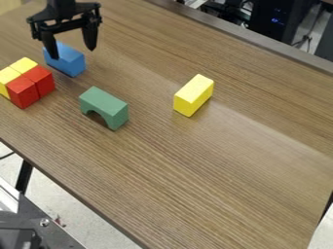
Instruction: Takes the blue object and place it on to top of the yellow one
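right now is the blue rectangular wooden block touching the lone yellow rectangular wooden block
Apart. The camera view shows a wide stretch of brown wood-grain tabletop between the blue block and the lone yellow block.

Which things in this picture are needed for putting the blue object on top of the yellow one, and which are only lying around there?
For the job:
blue rectangular block
lone yellow rectangular block, likely the target
black robot gripper, jaws open

Just lying about:
green arch-shaped block
two red blocks
two small yellow blocks
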You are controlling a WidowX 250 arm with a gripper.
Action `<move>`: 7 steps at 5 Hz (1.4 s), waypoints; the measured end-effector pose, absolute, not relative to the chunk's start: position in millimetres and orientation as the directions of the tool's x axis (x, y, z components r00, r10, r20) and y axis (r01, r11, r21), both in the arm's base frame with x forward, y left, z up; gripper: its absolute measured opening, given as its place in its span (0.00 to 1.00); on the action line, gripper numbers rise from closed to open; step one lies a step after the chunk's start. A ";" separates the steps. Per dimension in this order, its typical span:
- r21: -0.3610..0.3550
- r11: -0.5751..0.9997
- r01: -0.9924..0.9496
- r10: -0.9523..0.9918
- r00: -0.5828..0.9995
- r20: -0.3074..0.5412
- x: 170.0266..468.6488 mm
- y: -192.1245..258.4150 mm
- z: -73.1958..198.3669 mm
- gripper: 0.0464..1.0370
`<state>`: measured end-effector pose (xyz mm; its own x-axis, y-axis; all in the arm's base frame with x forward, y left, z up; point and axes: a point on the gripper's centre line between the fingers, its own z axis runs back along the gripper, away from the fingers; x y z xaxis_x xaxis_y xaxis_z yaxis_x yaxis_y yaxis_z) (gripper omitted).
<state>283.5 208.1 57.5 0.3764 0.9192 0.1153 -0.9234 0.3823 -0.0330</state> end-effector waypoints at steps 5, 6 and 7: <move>0.003 0.215 -0.977 0.975 0.215 0.059 287.0 217.6 42.1 0.63; -0.010 0.228 -0.974 0.973 0.227 0.052 284.1 217.1 40.4 0.51; -0.023 0.226 -0.974 0.973 0.225 0.038 279.0 214.3 41.9 0.51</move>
